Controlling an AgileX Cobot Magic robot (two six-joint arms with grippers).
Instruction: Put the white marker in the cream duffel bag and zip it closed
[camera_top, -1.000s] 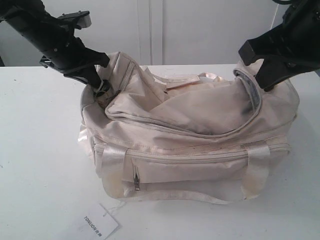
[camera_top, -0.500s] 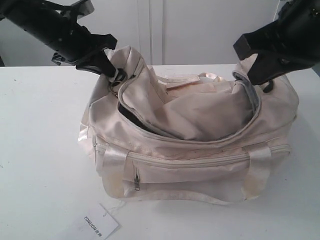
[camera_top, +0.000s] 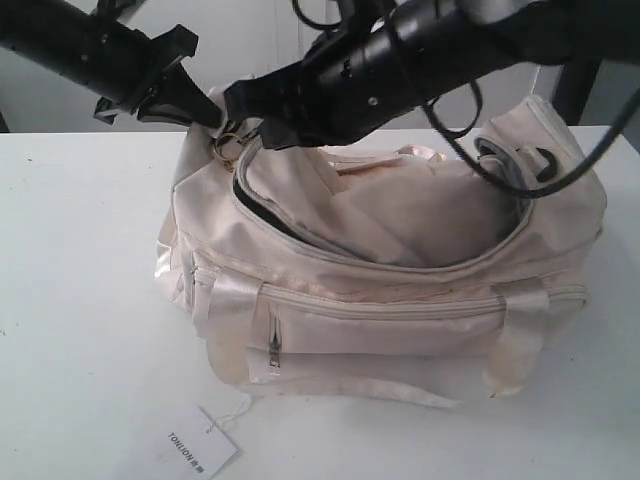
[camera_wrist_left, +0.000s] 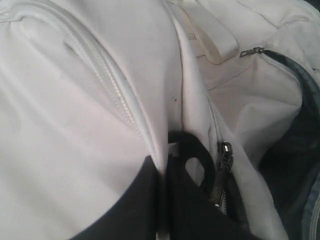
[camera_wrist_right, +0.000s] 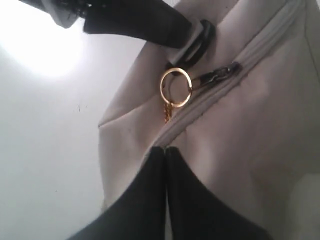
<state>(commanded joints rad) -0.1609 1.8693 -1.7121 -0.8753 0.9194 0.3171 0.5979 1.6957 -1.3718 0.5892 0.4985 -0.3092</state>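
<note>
Reaching across cream duffel bag (camera_top: 400, 300), right tool (camera_top: 238, 108) closed.

the left arm (camera_top: 90, 45) and right arm (camera_top: 420, 50) are matt black with blocky, angular housings. black cables (camera_top: 560, 170) loop loosely off the right arm. the left pincer (camera_top: 210, 118) and right pincer (camera_wrist_right: 164, 150) have flat, tapering black fingers.
</note>
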